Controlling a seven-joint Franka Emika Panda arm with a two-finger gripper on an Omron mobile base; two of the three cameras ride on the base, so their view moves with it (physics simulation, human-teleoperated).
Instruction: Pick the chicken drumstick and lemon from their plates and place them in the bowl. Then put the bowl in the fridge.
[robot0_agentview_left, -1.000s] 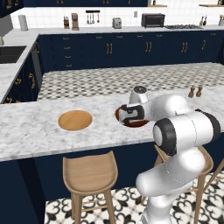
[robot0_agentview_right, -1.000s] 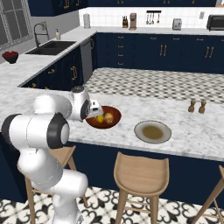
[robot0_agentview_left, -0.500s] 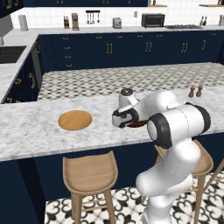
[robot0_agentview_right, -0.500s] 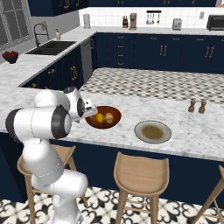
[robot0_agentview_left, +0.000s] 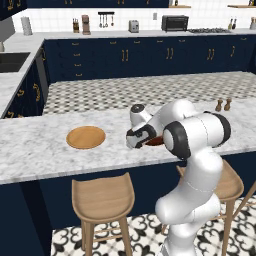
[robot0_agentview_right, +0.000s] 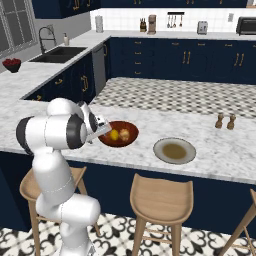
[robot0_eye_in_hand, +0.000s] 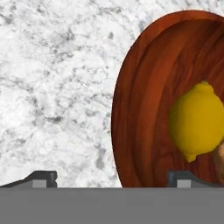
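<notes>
On the marble island counter (robot0_agentview_right: 60, 107) you have the bowl (robot0_agentview_right: 118, 134), reddish-brown and glossy inside, sitting near the front edge, with the lemon (robot0_agentview_right: 114, 134) and the chicken drumstick (robot0_agentview_right: 124, 134) both lying in it, lemon on the arm's side, drumstick just beside it. Your gripper (robot0_eye_in_hand: 111, 179) is down low at the bowl's rim, fingers spread wide and holding nothing: from the hand view one fingertip (robot0_eye_in_hand: 41, 178) is over bare marble outside the bowl and the other is over the bowl's inner wall, so the rim falls between them; you cannot tell whether either tip touches the wood. That same view shows the lemon (robot0_eye_in_hand: 197, 121) resting on the dark red interior of the bowl (robot0_eye_in_hand: 140, 109), with a sliver of pale brown at the right edge beside it, too cropped to name for sure. From the left base view the gripper (robot0_agentview_left: 135, 140) sits at the near-left edge of the bowl (robot0_agentview_left: 154, 142), which is mostly hidden behind the arm. Tan wooden plate (robot0_agentview_left: 86, 137) lies flat on the counter to the left of the gripper, apart from it, nothing on it. Grey-beige plate (robot0_agentview_right: 174, 150) with a darker centre lies to the right of the bowl, near but not touching, also bare. Two small shakers (robot0_agentview_right: 224, 121) stand upright further right toward the back of the counter. Three wooden stools (robot0_agentview_right: 161, 198) are tucked under the front edge.
</notes>
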